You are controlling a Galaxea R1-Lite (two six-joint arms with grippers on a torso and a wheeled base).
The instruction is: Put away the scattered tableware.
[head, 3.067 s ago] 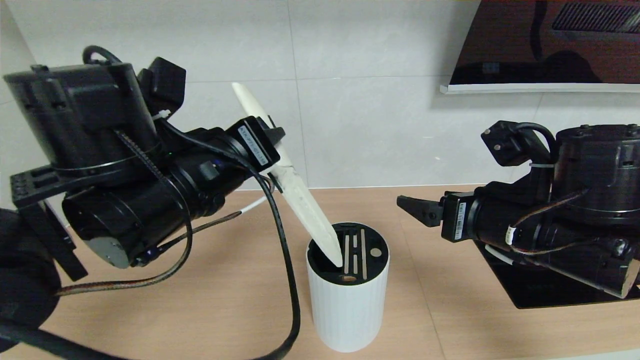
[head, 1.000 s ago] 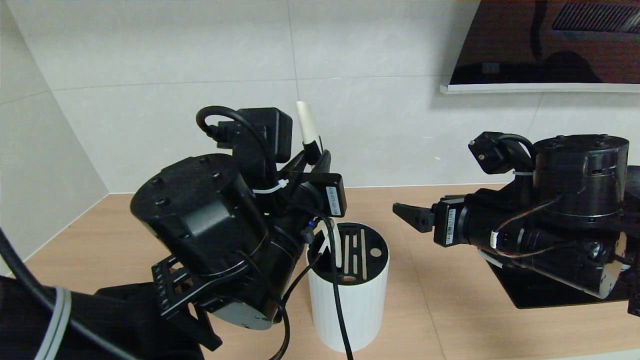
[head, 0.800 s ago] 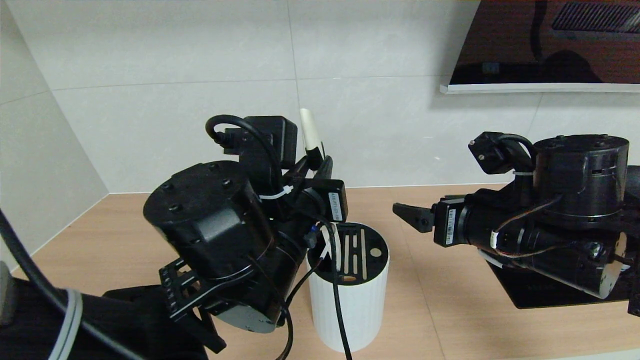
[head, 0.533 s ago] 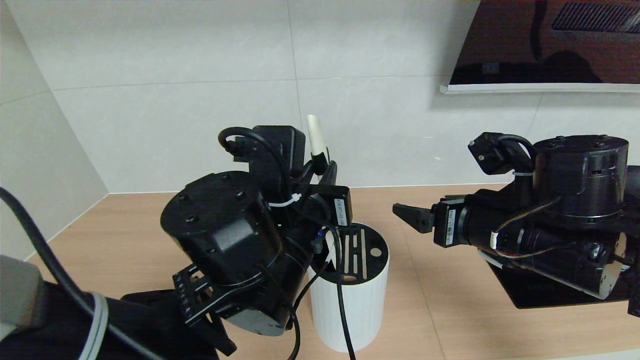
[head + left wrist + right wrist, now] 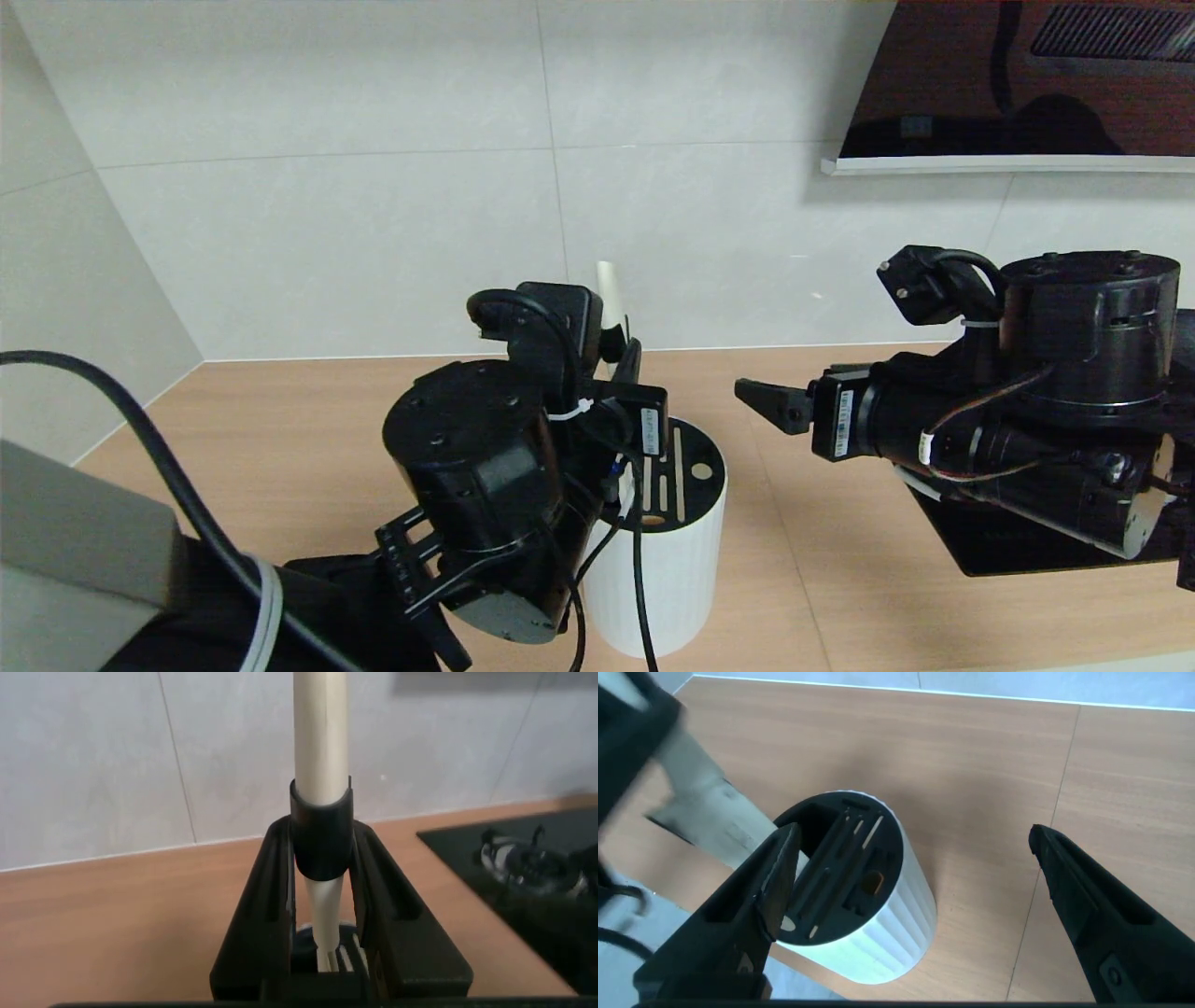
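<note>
A wooden counter [image 5: 280, 420] is seen under both arms, with a pale tiled wall [image 5: 327, 233] behind it. On the left side, the left gripper [image 5: 624, 359] is positioned just above a white round block [image 5: 658, 569] with a black slotted top. This gripper is closed narrowly on the handle of a cream-white knife [image 5: 609, 289]. In the left wrist view the handle is seen clamped between the two black fingers [image 5: 271, 905] of the left gripper [image 5: 322, 905], and the knife [image 5: 320, 737] is held almost upright, with the handle end pointing up. The blade of the knife [image 5: 710, 793] is lowered into the opening at the left side of the block [image 5: 878, 924]; its tip is hidden inside. The block is standing upright on the counter, near the front edge.

To the right of the block, the right gripper [image 5: 766, 403] is held apart from it, pointing toward it. In the right wrist view the right gripper [image 5: 913, 840] is seen spread wide, and nothing is held between the fingers. Under the right arm, a black cooktop [image 5: 990, 546] is set into the counter. A dark hood [image 5: 1027, 84] is mounted on the wall above it.
</note>
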